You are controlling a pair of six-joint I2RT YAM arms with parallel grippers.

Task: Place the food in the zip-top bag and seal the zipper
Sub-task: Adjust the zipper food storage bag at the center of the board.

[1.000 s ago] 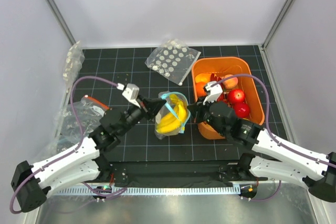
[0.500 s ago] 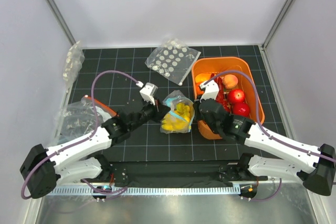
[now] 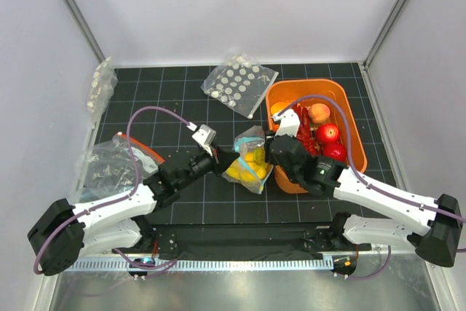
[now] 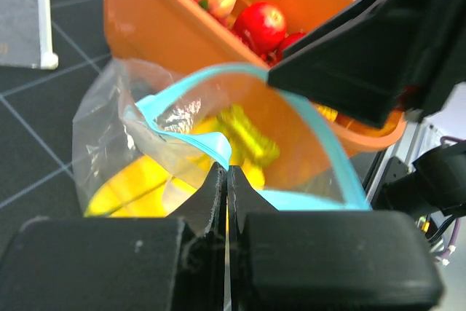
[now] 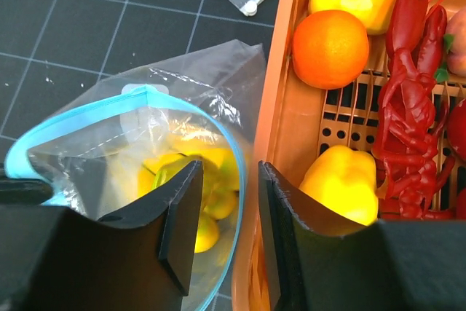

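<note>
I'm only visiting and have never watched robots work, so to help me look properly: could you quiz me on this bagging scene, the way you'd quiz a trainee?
1. True or false: the zip-top bag is already sealed.
2. Where does the orange lie? A) in the bag B) in the orange basket C) held by a gripper
3. Which gripper pinches the bag's zipper strip?

Key: 1 false, its mouth gapes open, with the banana bunch inside. 2 B. 3 the left gripper; the right gripper stands open.
</note>
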